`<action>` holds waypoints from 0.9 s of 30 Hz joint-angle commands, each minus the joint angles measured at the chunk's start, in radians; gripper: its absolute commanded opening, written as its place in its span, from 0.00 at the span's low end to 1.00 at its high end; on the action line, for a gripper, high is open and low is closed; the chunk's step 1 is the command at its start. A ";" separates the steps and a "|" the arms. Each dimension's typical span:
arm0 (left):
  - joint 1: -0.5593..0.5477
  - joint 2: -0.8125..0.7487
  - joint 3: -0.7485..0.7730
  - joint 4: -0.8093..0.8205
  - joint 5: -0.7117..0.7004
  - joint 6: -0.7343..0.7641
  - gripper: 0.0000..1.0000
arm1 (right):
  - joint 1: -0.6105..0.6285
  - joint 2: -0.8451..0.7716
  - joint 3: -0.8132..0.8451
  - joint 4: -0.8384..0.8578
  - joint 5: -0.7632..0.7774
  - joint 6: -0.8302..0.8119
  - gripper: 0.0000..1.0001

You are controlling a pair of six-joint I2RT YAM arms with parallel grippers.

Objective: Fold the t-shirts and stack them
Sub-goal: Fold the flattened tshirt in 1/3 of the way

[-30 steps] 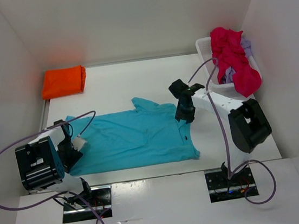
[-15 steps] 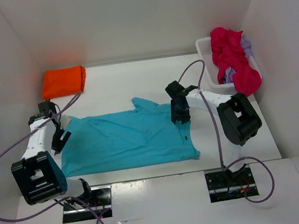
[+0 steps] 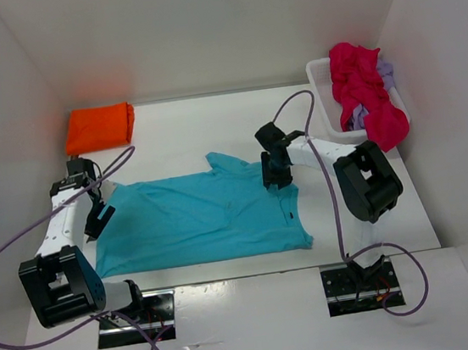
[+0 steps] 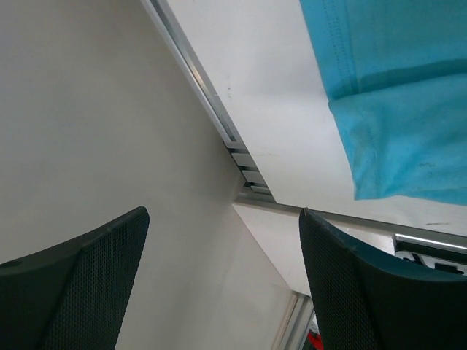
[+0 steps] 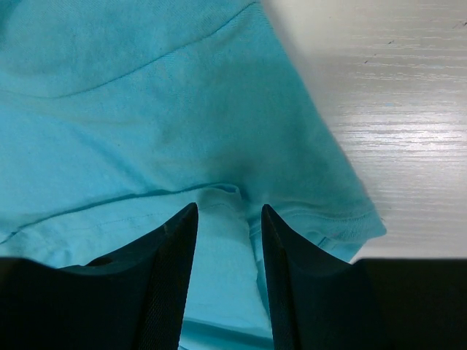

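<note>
The left arm (image 3: 56,224) and right arm (image 3: 320,149) are showing white links, bulky black joints, looping purple cables (image 3: 337,205) and black, mesh-textured fingers (image 5: 164,292).

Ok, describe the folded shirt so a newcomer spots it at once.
Look at the white table, then its far left corner. The orange t-shirt lies there, the only one folded into a compact rectangle; the turquoise t-shirt is spread flat, the rest heaped in the basket.

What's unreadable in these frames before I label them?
Top view: lavender shirt mostly buried under magenta shirt; basket contents otherwise hidden.
Right wrist: unclear whether right fingers pinch the turquoise shirt fold between them.
Left wrist: only a corner of that shirt shows, the rest cut by the frame edge.
</note>
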 commanded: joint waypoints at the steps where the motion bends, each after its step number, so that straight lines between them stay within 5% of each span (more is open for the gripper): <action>1: 0.002 0.001 -0.008 -0.015 -0.007 -0.027 0.90 | -0.009 0.027 0.034 0.032 0.006 -0.018 0.46; 13: 0.002 0.030 -0.017 -0.015 0.002 -0.036 0.90 | -0.009 0.027 0.055 0.014 0.018 0.002 0.28; 20: 0.002 0.049 -0.027 -0.006 0.012 -0.036 0.90 | -0.009 0.005 0.074 -0.007 0.038 -0.007 0.27; 24: 0.002 0.049 -0.027 -0.006 0.012 -0.036 0.90 | -0.009 0.005 0.083 -0.007 0.038 -0.007 0.10; 27: 0.002 0.058 -0.036 -0.006 0.012 -0.036 0.90 | -0.009 0.014 0.083 -0.016 0.038 -0.007 0.09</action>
